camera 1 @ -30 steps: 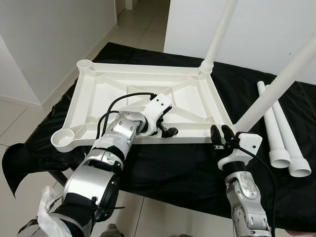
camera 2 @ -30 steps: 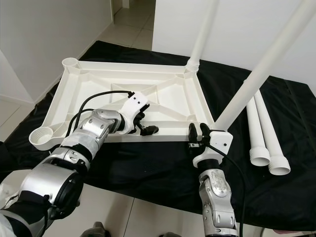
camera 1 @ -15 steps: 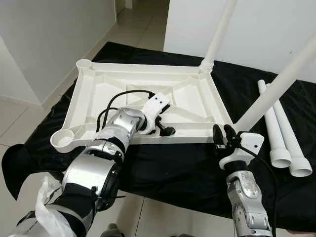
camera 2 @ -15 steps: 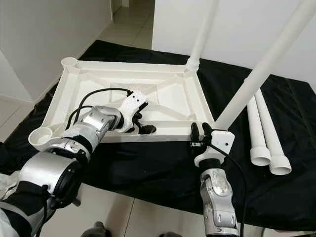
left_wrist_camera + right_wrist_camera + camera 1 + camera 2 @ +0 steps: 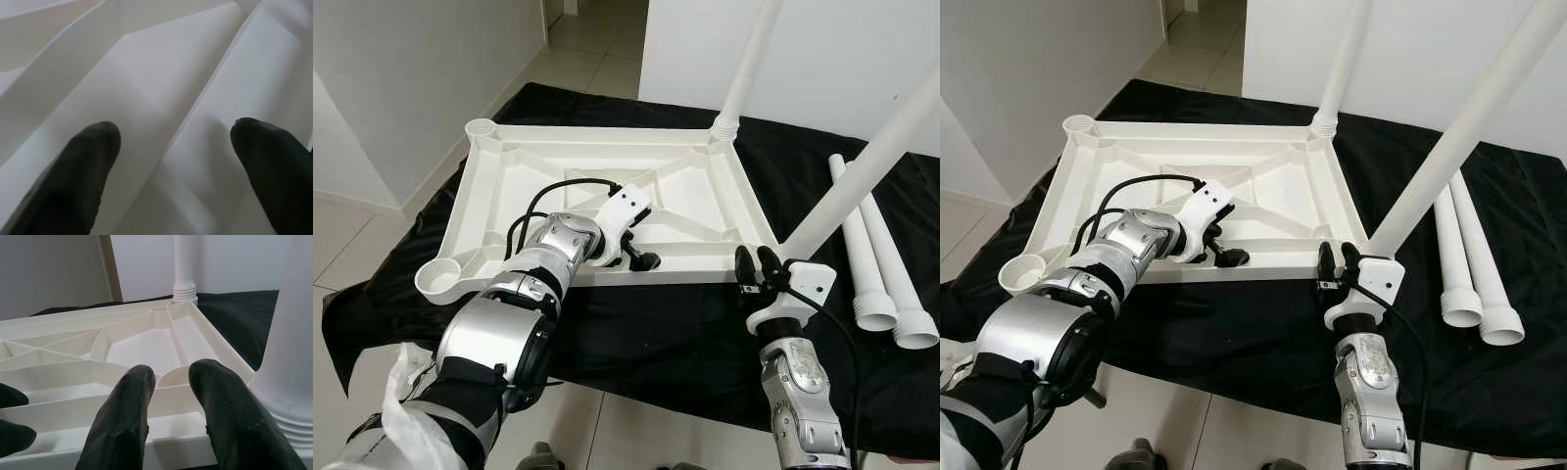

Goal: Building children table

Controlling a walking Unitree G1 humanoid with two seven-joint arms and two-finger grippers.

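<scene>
Black cloth (image 5: 675,323) drapes the low work surface in the middle of the frame, with pale glossy floor tiles (image 5: 352,255) at the left edge and a plain white wall (image 5: 862,49) across the top. Lying upside down on the cloth is the white plastic tabletop (image 5: 695,196), a rectangular tray shape ribbed with smooth diagonal struts and round sockets at its corners. Two round white legs stand screwed in: the far leg (image 5: 749,59) rises at upper centre, the near leg (image 5: 871,166) slants up toward the upper right. Two loose legs (image 5: 881,284), ridged at their ends, lie side by side on the cloth at the right edge.

My left gripper (image 5: 641,257) sits over the tabletop's near rim at centre frame, its two black matte fingers (image 5: 88,166) spread apart astride a raised rib, clamping nothing. My right gripper (image 5: 756,266) hovers just beside the tabletop's near right corner, close to the base of the near leg, rounded fingers (image 5: 220,406) parted a little and empty.
</scene>
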